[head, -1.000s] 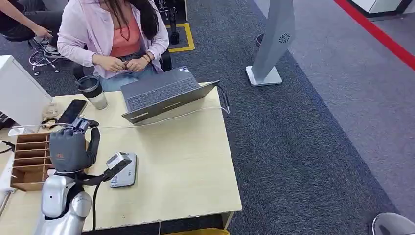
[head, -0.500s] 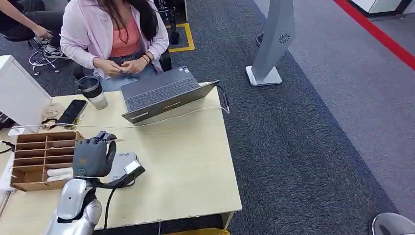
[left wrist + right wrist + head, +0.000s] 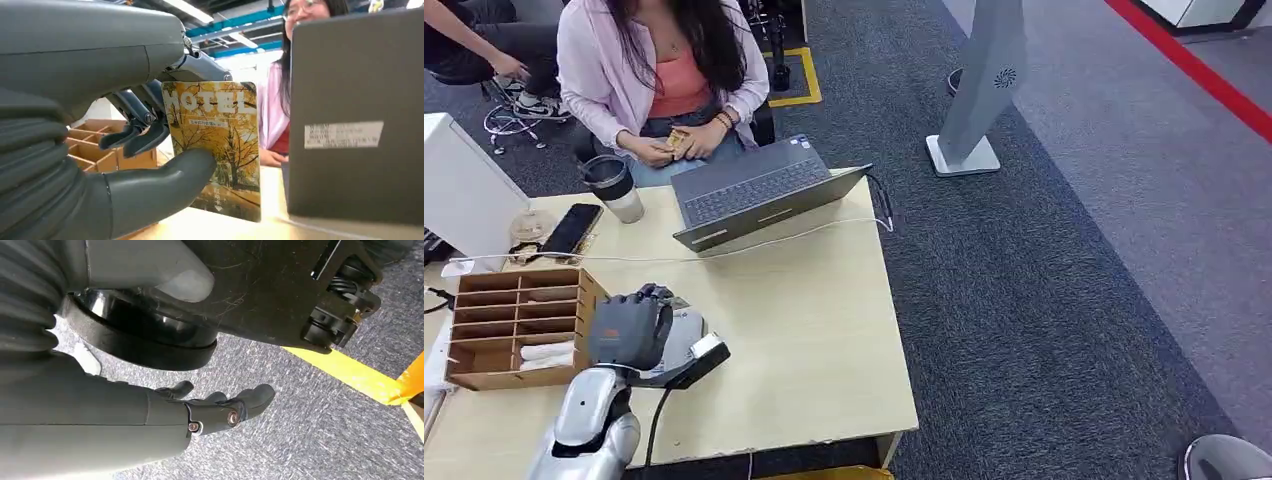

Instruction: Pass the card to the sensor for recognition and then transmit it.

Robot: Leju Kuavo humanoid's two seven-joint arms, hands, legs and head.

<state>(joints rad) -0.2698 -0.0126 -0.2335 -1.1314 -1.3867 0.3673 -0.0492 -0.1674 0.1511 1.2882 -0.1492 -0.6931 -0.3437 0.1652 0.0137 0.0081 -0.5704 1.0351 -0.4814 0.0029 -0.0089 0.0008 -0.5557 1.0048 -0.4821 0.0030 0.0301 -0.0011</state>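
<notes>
My left hand (image 3: 629, 330) hovers low over the table's front left, right above the small white and grey card sensor (image 3: 681, 331), which it partly hides. In the left wrist view the hand pinches a yellow hotel card (image 3: 215, 150) with an autumn tree picture, upright, between the thumb (image 3: 165, 185) and the dark fingers (image 3: 135, 135). My right hand (image 3: 220, 407) hangs by my side above the grey carpet, with its fingers apart and holding nothing.
A wooden slot organiser (image 3: 514, 320) stands left of the hand. An open laptop (image 3: 754, 190), a cup (image 3: 614, 187) and a phone (image 3: 572, 228) sit at the table's (image 3: 804, 330) far side. A seated person (image 3: 664, 70) behind it holds a small card. A grey stand (image 3: 984, 90) is on the floor.
My left hand has moved right from in front of the wooden organiser to above the sensor, still holding the card. The seated person's hands have shifted slightly.
</notes>
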